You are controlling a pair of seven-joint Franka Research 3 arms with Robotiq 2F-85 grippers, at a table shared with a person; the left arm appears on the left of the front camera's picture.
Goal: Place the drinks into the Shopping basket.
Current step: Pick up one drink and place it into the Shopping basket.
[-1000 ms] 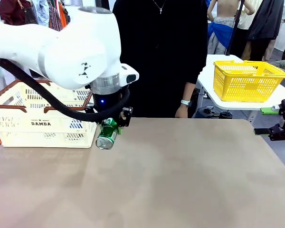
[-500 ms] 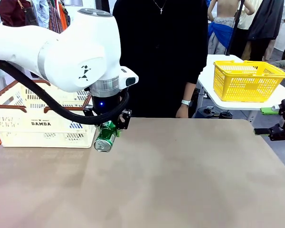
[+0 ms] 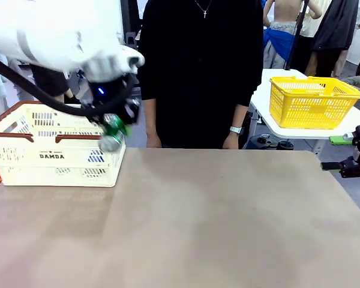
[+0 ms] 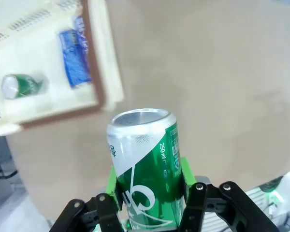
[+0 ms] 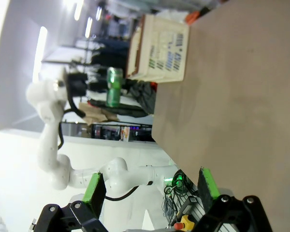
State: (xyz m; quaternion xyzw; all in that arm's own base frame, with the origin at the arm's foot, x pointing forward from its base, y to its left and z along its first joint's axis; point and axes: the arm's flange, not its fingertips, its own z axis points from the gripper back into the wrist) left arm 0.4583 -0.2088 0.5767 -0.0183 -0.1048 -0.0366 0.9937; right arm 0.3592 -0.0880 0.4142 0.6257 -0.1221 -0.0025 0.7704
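Two white arms work at a broad, matte tan-brown tabletop [image 3: 228,222], its surface smooth and bare across the middle. At the far left corner sits the cream-white perforated plastic shopping basket [image 3: 24,159] with a reddish-brown rim and dark "DAMDA" lettering. The left gripper [image 3: 117,129] is clenched around a small green drink can with white markings and silver ends [image 3: 113,133], holding it tilted in the air beside the basket's right rim; the left wrist view shows its green pads [image 4: 182,170] pressed against the can's sides, the table far below. Inside the basket lie a blue drink can [image 4: 76,58] and a second green can [image 4: 21,86], apart from each other. The right gripper [image 5: 150,191] stands released, jaws wide, off the table's right edge. A person in black [image 3: 201,72] stands at the far side, hands at the table's edge. Behind, a yellow mesh basket [image 3: 312,102] rests on a white side table [image 3: 270,114], with other people and hanging clothes beyond.
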